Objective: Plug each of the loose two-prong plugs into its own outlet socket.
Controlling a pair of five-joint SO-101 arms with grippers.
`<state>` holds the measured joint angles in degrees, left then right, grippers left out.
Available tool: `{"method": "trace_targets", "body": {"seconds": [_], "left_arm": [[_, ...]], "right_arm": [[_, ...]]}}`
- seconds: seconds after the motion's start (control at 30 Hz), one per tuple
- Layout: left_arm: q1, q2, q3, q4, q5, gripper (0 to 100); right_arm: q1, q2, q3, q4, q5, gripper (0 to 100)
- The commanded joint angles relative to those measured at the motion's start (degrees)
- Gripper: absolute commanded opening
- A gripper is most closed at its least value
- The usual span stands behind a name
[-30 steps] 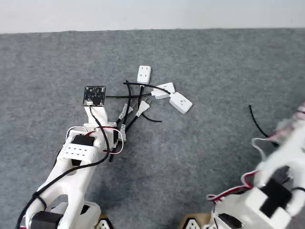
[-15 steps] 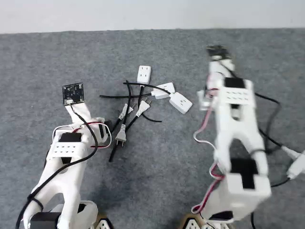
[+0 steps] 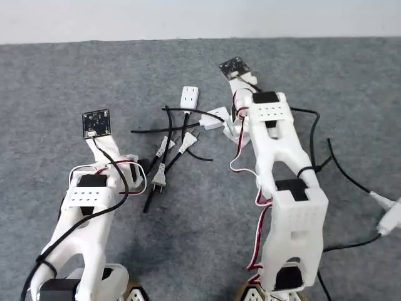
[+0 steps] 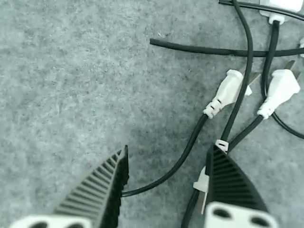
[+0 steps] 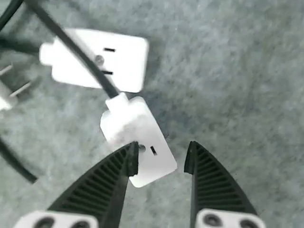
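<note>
Three white outlet sockets lie mid-table: one (image 3: 189, 97) at the back, one (image 3: 216, 117) beside it, and one (image 5: 137, 137) under my right gripper (image 3: 232, 129). In the right wrist view that gripper (image 5: 161, 159) is open, its fingers straddling the socket's end, with the neighbouring socket (image 5: 95, 59) just beyond. Three white two-prong plugs on black cords lie loose to the left (image 3: 163, 147) (image 3: 186, 143) (image 3: 158, 180). My left gripper (image 4: 166, 183) stands open beside the nearest plug (image 4: 202, 183), holding nothing; two more plugs (image 4: 228, 92) (image 4: 280, 88) lie ahead of it.
Black cords (image 3: 156, 128) cross among the plugs and sockets. More black cable (image 3: 341, 166) and a white connector (image 3: 388, 213) lie at the right edge. Grey carpet (image 3: 75, 75) covers the table, with open room at the left and front.
The right arm has swung in from the lower right and come down over the right-hand socket. The left arm drew back to the left a second ago and has since kept still.
</note>
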<state>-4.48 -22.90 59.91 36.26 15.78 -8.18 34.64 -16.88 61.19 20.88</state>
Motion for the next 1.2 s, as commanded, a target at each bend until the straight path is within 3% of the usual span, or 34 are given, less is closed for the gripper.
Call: {"method": "trace_targets", "body": {"seconds": [0.0,0.2,0.43,0.5,0.6,0.73,0.93,1.03,1.17], "left_arm": [[-0.5,-0.2,-3.6,0.4,0.4,25],[-0.5,-0.2,-3.6,0.4,0.4,25],[-0.5,-0.2,-3.5,0.5,0.3,25],[-0.5,-0.2,-3.5,0.5,0.3,25],[-0.5,-0.2,-3.5,0.5,0.3,25],[-0.5,-0.2,-3.5,0.4,0.3,25],[-0.4,-0.2,-3.5,0.4,0.3,25],[-0.3,-0.2,-3.5,0.5,0.3,25],[-0.2,-0.2,-3.4,0.6,0.3,25]], "right_arm": [[0.8,1.8,-3.1,-0.4,3.0,16.9],[-4.4,4.3,-3.2,7.4,13.2,17.3],[-6.3,5.4,-3.3,9.7,23.3,16.7],[-6.1,5.4,-3.3,9.4,22.2,13.3],[-6.0,5.1,-3.3,8.7,21.0,0.2],[-4.4,2.9,-3.2,9.5,15.3,0.7],[-1.5,-10.3,-1.7,18.8,4.0,0.9],[-2.5,-18.2,6.4,19.4,-1.6,0.9],[-6.0,-32.7,25.1,11.0,-10.5,0.9]]}}
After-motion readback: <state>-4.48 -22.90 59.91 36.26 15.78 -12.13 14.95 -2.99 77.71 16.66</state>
